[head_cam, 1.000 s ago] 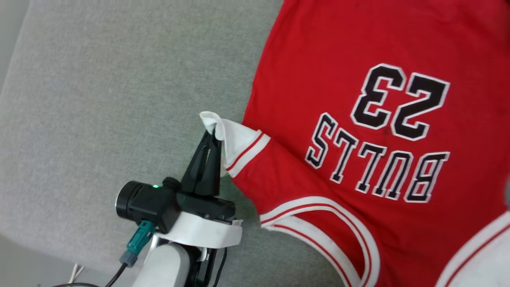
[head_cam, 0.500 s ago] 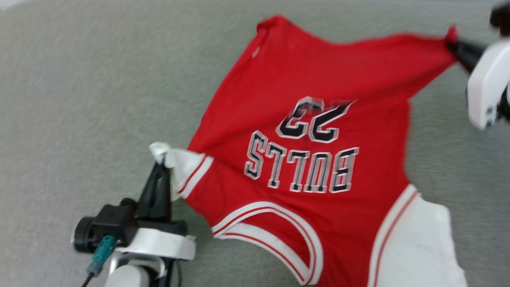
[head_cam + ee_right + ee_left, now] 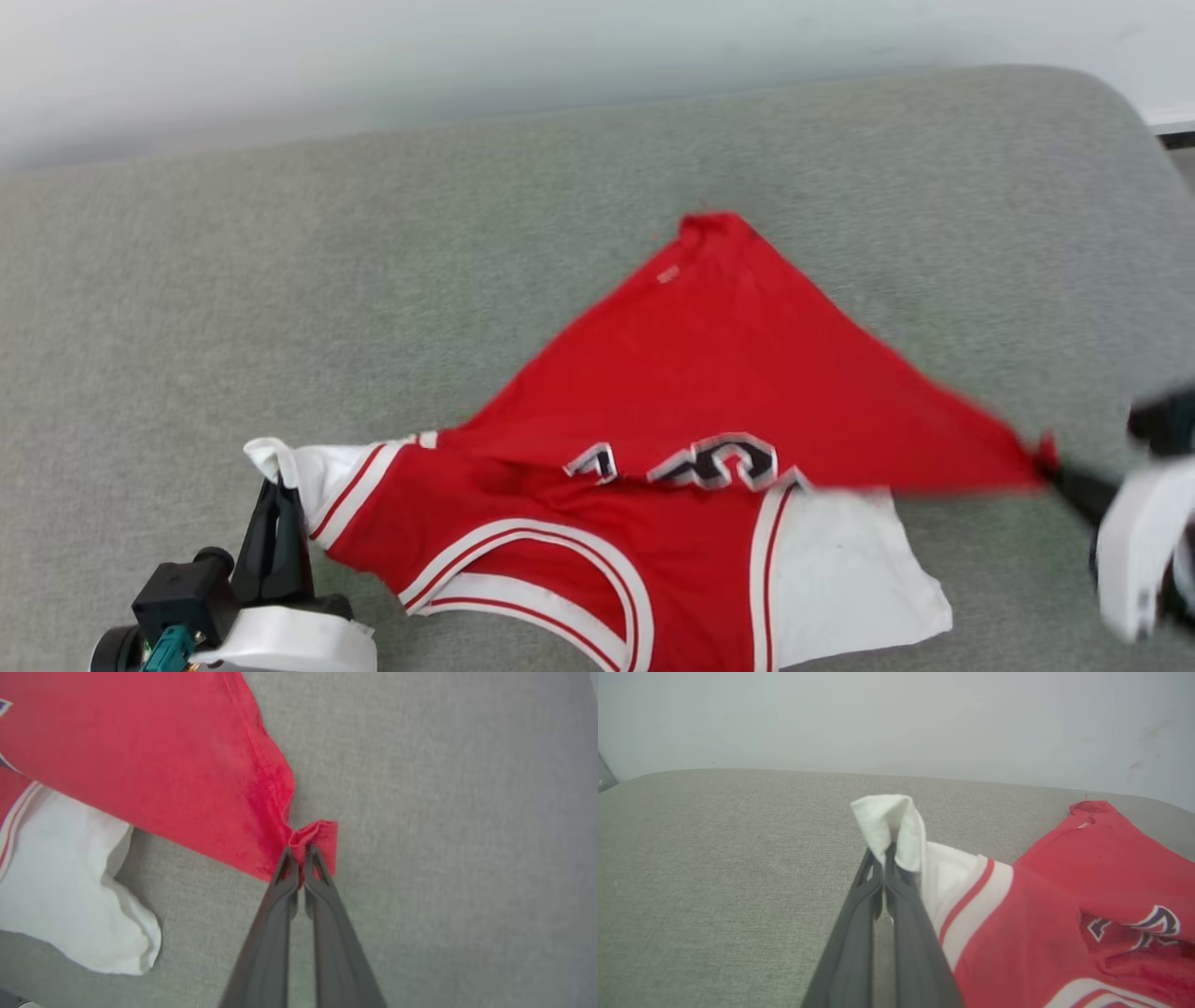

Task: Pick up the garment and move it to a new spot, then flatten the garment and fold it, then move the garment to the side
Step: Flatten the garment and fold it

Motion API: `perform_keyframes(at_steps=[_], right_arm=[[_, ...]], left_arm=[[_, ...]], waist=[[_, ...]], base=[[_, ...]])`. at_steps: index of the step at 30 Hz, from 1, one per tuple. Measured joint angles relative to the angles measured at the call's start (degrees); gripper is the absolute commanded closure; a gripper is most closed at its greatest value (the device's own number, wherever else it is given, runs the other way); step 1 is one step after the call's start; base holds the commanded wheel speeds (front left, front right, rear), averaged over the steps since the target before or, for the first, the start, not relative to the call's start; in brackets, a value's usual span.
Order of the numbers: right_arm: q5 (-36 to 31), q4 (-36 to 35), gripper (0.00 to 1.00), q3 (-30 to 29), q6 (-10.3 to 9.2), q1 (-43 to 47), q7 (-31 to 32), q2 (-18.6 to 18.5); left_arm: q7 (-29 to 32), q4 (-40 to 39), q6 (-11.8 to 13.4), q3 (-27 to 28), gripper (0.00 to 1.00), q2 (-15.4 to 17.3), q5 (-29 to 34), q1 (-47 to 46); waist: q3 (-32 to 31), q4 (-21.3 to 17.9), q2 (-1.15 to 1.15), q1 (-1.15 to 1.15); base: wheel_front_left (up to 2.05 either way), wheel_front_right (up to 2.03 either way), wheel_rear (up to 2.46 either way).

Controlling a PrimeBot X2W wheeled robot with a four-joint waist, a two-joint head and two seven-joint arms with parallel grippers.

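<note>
The shirt (image 3: 709, 373) lies on the grey woven cushion (image 3: 373, 280), its soft red lower half doubled over so the black print is mostly buried. The bottom edge of my head view cuts off the collar. My left gripper (image 3: 883, 851) is pinched on the bunched white sleeve tip. My right gripper (image 3: 301, 853) is blurred overhead, but its wrist view shows it clamped on a crumpled red corner.
</note>
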Motion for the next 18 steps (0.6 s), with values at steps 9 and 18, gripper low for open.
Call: perform_keyframes(at_steps=[9,18], right_arm=[[0.9,-0.2,0.59,-10.7,-0.01,21.4,2.1,8.5],[-5.6,-6.1,0.00,-26.0,-0.01,19.0,-8.4,17.5]], left_arm=[[1.9,-0.1,1.0,0.9,1.00,0.6,-1.0,2.0],[3.0,-2.6,1.5,-0.5,1.00,1.0,-0.3,0.7]], waist=[[-1.7,-1.4,0.00,0.00],[0.3,-1.0,0.00,0.01]], base=[[0.00,0.00,0.00],[0.00,0.00,0.00]])
